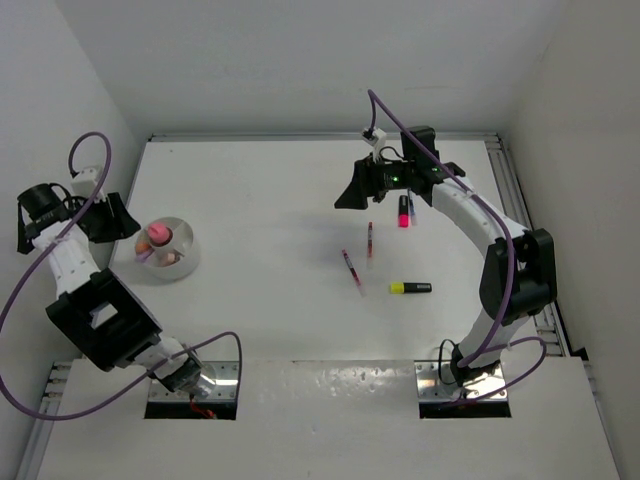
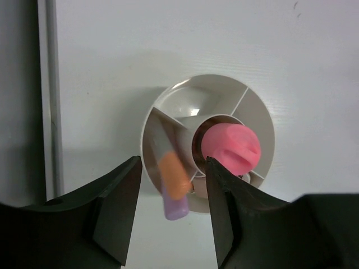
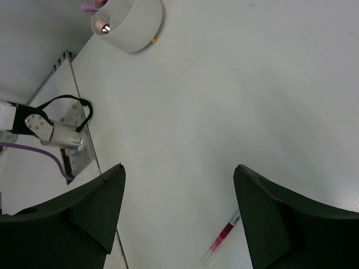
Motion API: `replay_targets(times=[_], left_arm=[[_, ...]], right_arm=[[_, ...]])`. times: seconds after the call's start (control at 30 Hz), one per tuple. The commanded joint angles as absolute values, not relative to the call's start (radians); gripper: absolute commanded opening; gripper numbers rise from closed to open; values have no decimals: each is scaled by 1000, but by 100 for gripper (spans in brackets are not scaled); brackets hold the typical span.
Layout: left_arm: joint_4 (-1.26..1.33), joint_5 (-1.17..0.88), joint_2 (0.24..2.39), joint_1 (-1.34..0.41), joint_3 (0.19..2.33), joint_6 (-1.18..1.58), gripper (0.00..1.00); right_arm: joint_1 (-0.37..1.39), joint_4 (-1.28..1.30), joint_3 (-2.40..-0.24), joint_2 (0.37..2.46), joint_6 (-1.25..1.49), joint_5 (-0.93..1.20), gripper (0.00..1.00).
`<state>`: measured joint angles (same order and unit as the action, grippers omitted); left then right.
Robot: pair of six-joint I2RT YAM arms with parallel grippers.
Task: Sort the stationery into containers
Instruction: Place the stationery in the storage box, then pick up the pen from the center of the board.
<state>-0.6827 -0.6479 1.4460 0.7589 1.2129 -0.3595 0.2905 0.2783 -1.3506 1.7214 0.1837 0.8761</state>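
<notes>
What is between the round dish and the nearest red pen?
Nothing. In the top view, only bare table lies between the dish and that red pen.

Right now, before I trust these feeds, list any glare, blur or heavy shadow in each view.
Top view: even light, soft shadows, patchy glare on the near table edge. Left wrist: a bright glint inside the dish; the left hand is dark and soft-edged. Right wrist: the right hand is a dark, unfocused silhouette, and the red pen looks slightly smeared.
</notes>
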Motion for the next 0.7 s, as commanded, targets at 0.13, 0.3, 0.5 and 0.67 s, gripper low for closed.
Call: replay_targets(times=[0.13,0.3,0.5,0.67], left_arm=[[-620,-762,1405,755,1209,-253,55],[-530,-807,1399,753,1294,-157,57],[-564,-767,1517,681,1596,-107,62],[-724,-639,1560,516,1789,-247,100]], right_arm=[[288,238,-1351,1701,206,919,77],[284,230,-1328,1684,207,916,77],[268,244,-1318,1672,195,850,74],[238,336,-1278,1631,121,665,71]])
